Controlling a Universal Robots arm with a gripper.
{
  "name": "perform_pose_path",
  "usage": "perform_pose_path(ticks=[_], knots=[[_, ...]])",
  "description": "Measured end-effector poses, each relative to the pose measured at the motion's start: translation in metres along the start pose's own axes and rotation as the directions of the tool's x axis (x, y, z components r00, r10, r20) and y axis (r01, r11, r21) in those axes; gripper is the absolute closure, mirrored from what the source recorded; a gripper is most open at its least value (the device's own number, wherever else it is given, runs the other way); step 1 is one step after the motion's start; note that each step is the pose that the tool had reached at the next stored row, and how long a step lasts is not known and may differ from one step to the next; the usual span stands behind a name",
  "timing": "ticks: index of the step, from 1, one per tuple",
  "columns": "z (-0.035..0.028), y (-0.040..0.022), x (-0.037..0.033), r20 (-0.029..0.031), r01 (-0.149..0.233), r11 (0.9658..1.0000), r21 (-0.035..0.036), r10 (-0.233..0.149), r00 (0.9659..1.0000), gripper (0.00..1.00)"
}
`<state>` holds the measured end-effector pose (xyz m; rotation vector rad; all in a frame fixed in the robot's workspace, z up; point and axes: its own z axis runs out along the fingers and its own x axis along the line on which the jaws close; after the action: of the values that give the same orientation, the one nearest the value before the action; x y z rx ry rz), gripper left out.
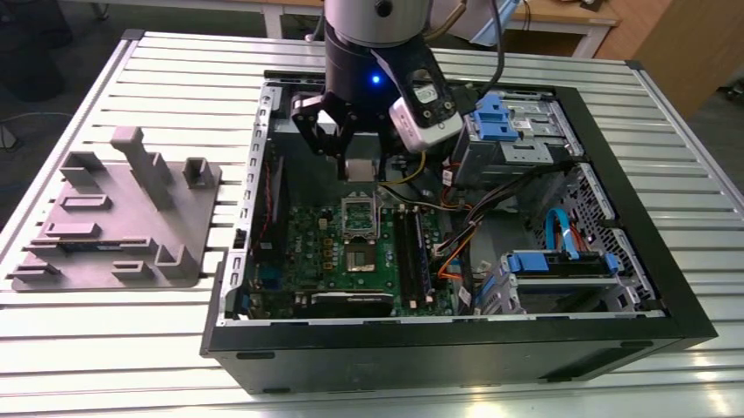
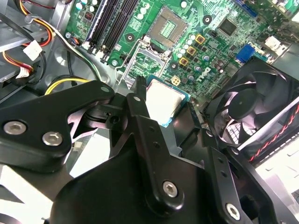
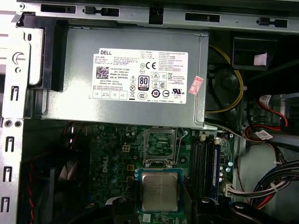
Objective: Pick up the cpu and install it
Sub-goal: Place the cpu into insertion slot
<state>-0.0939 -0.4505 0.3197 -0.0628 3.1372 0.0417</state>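
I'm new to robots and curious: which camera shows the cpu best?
The first wrist view: the cpu faces the camera squarely, its metal top plain to see. The second wrist view shows it tilted and partly covered by black parts; the exterior view shows it small, held in the gripper.

From the gripper (image 1: 361, 167) and its thin silvery square cpu (image 3: 160, 190), you have open room to the green motherboard's (image 1: 305, 235) socket (image 3: 161, 147); a black round fan (image 2: 252, 112) and grey metal power-supply box (image 3: 135, 74) crowd it from the black case's (image 1: 465, 348) corner.

The black claw (image 1: 358, 164) holds a silvery-grey cpu (image 3: 160, 190) with a teal edge. Under the claw the motherboard (image 3: 112, 158) is green with black slots (image 3: 201, 161); well apart from the claw, the ribbed surface (image 1: 174, 70) is pale grey.
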Motion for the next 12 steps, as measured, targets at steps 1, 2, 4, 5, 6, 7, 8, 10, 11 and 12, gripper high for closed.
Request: perform_pose_path(ticks=[1, 2, 4, 5, 6, 7, 8, 10, 11, 12], knots=[[0.0003, 0.0, 0.0, 0.0, 0.0, 1.0, -0.0001, 0.0, 1.0, 0.53], [0.0006, 0.0, 0.0, 0.0001, 0.0, 1.0, -0.0001, 0.0, 1.0, 0.53], [0.0013, -0.0003, 0.0001, 0.0, 0.0, 1.0, 0.0, 0.0, 1.0, 0.53], [0.0016, -0.0005, 0.0001, 0.0, 0.0, 1.0, 0.0001, 0.0, 1.0, 0.53], [0.0021, -0.0008, 0.0001, 0.0, 0.0, 1.0, 0.0001, 0.0, 1.0, 0.53], [0.0026, -0.0012, 0.0, 0.0, 0.0, 1.0, 0.0, 0.0, 1.0, 0.53], [0.003, -0.0017, 0.0, 0.0, 0.0, 1.0, 0.0001, 0.0, 1.0, 0.53], [0.004, -0.0025, 0.0001, 0.0001, 0.0, 1.0, 0.0, 0.0, 1.0, 0.53], [0.0046, -0.0029, 0.0001, 0.0, 0.0, 1.0, 0.0001, 0.0, 1.0, 0.53], [0.0052, -0.0033, 0.0002, 0.0, 0.0, 1.0, 0.0001, 0.0, 1.0, 0.53]])
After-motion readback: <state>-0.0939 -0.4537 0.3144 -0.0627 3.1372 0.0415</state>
